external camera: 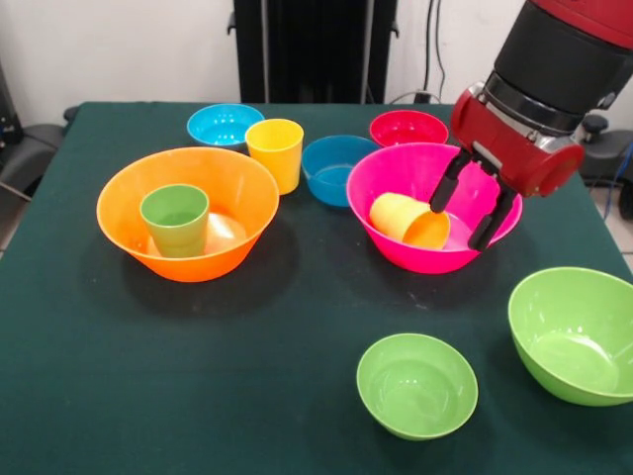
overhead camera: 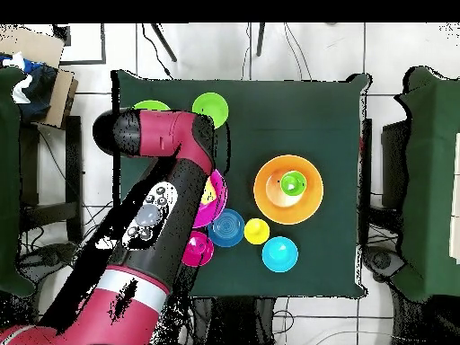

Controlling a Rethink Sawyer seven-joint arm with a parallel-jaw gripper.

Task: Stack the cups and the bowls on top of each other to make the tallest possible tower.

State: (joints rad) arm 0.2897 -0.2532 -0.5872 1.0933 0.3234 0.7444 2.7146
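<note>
My gripper (external camera: 471,203) hangs open over the right part of the large hot pink bowl (external camera: 420,259), its jaws empty. The orange-yellow cup (external camera: 406,220) lies on its side inside that bowl, just left of my fingers (external camera: 449,184). The green cup (external camera: 175,220) stands upright in the large orange bowl (external camera: 119,203). The yellow cup (external camera: 275,153) stands on the table behind it. In the overhead view my arm (overhead camera: 171,193) hides the gripper and most of the pink bowl (overhead camera: 220,193).
A light blue bowl (external camera: 226,124), a darker blue bowl (external camera: 334,170) and a red-pink bowl (external camera: 408,129) sit at the back. A small lime green bowl (external camera: 416,384) and a large lime green bowl (external camera: 576,334) sit at the front right.
</note>
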